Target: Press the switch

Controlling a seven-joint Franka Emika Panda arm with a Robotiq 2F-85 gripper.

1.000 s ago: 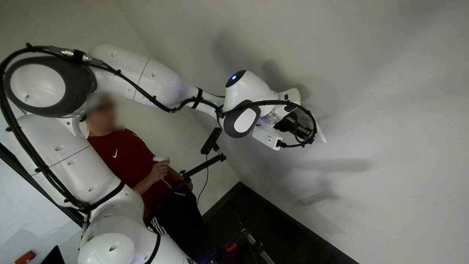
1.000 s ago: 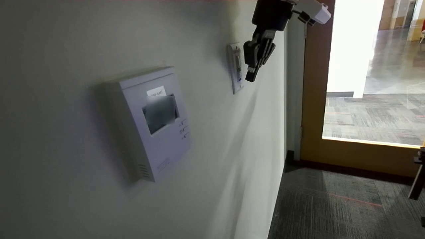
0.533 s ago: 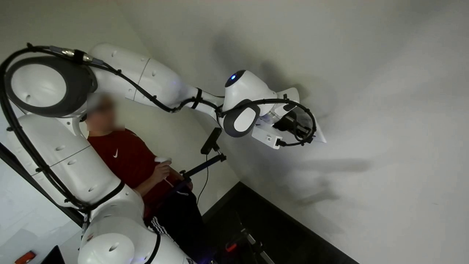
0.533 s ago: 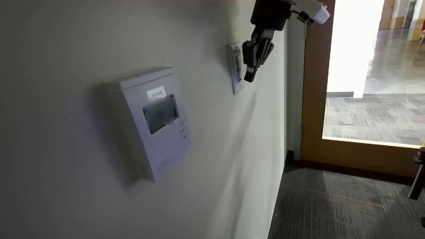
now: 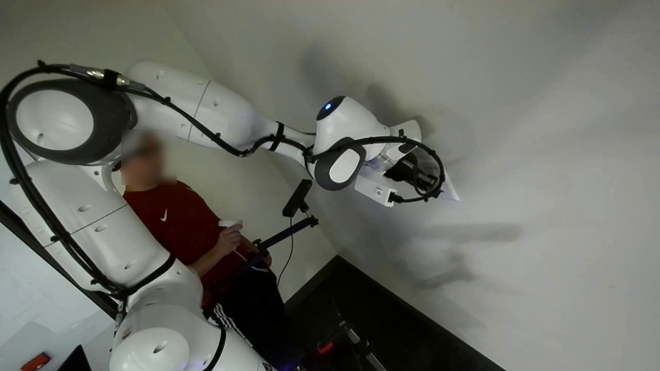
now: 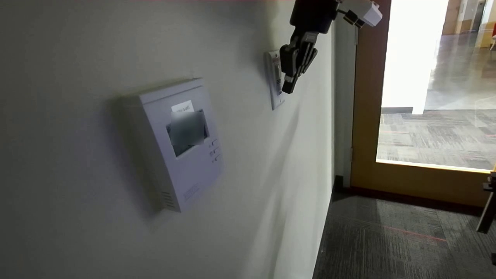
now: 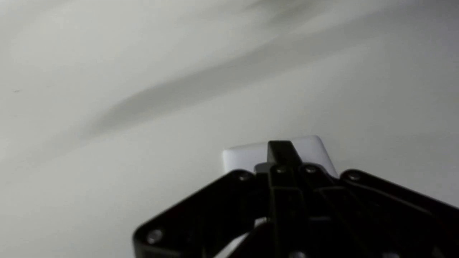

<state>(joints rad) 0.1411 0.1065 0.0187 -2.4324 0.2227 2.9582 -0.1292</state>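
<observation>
The switch (image 6: 274, 97), a narrow white wall plate with darker marks down its middle, is on the pale wall in an exterior view. My black gripper (image 6: 288, 86) is just right of it there, shut and empty, its fingertips overlapping the plate's right edge. I cannot tell whether they touch it. In the wrist view the switch plate (image 7: 244, 156) lies behind the gripper (image 7: 283, 154), which covers its middle. The fingers are together there. In an exterior view the gripper (image 5: 427, 183) is close to the wall, partly hidden by a cable loop.
A large white intercom box (image 6: 193, 174) with a screen and buttons projects from the wall beside the switch. A glazed wooden door (image 6: 364, 116) stands beyond. A person in red (image 5: 175, 221) and a camera on a stand (image 5: 297, 198) are behind the arm.
In an exterior view my gripper has shifted slightly left and up, so its fingertips have come to overlap the switch's right edge. The gripper has stayed shut.
</observation>
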